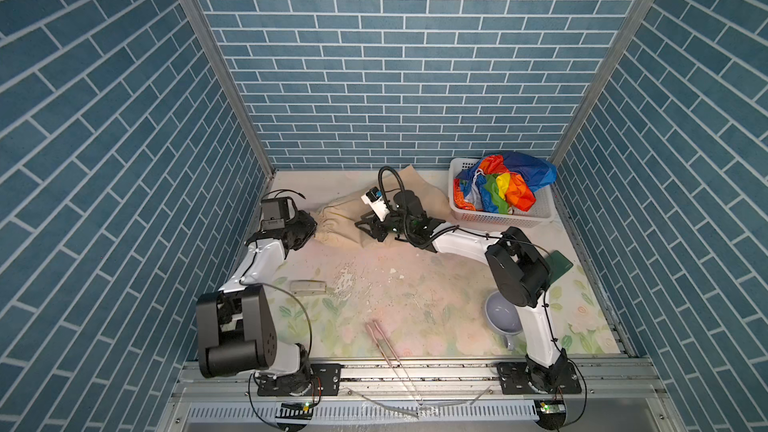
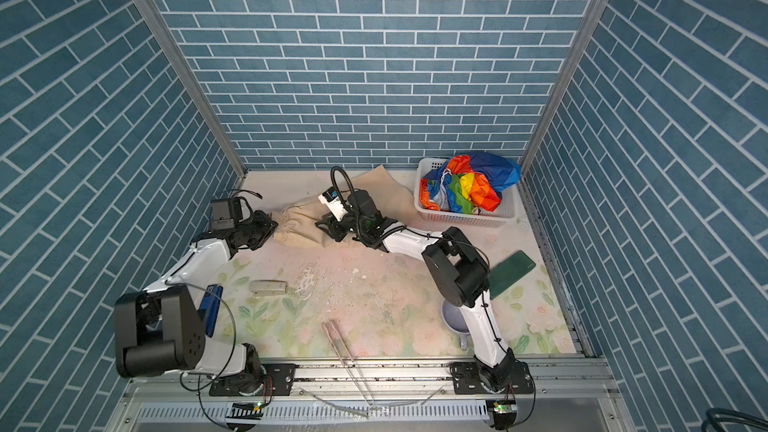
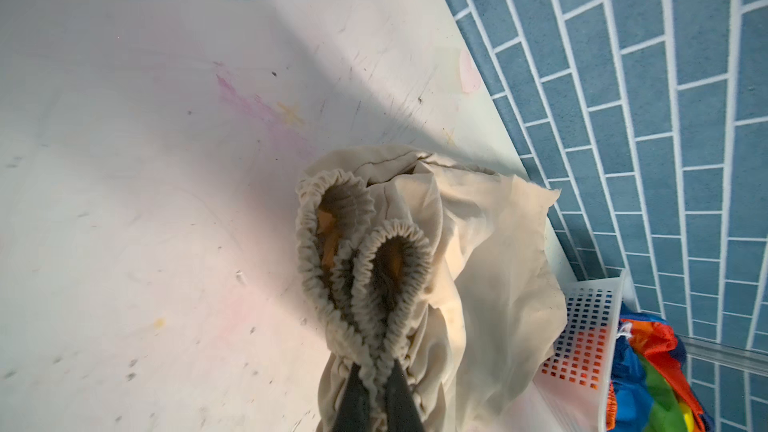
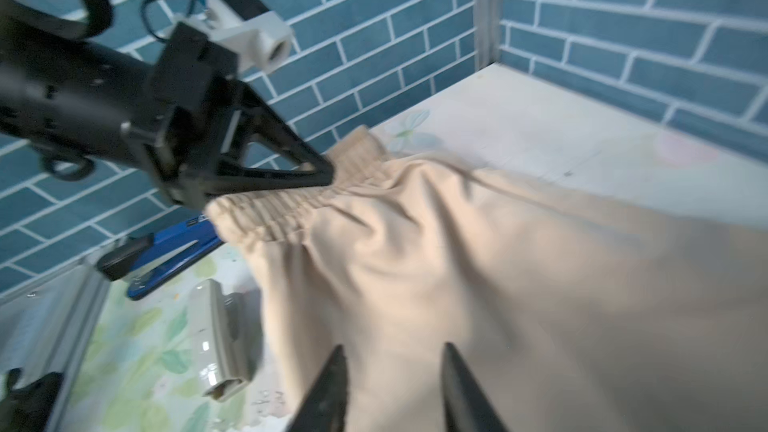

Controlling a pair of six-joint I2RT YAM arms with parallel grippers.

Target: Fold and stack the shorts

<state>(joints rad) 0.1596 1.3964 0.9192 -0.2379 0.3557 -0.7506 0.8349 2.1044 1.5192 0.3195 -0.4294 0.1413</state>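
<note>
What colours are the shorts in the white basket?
The shorts are rainbow-striped: blue, red, orange, yellow, green. Clearest in a top view.

Right wrist view is smeared: we get no sharp edges on beige shorts (image 4: pixel 457 284) or left gripper (image 4: pixel 328 174). Fingers of the right gripper (image 4: pixel 394 349) run off that view's bottom edge. In both top views the right arm (image 1: pixel 534 326) covers part of the mug (image 1: pixel 498 313). Left wrist view crops the rainbow shorts (image 3: pixel 656 384).

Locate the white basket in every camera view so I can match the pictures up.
In a top view: white basket in the table's far right corner.
In a top view: the same far right corner.
Left wrist: its perforated wall just past the beige shorts, by the brick wall.
Right wrist: not in it.
Shared landmark: the beige shorts, visible in all four.
</note>
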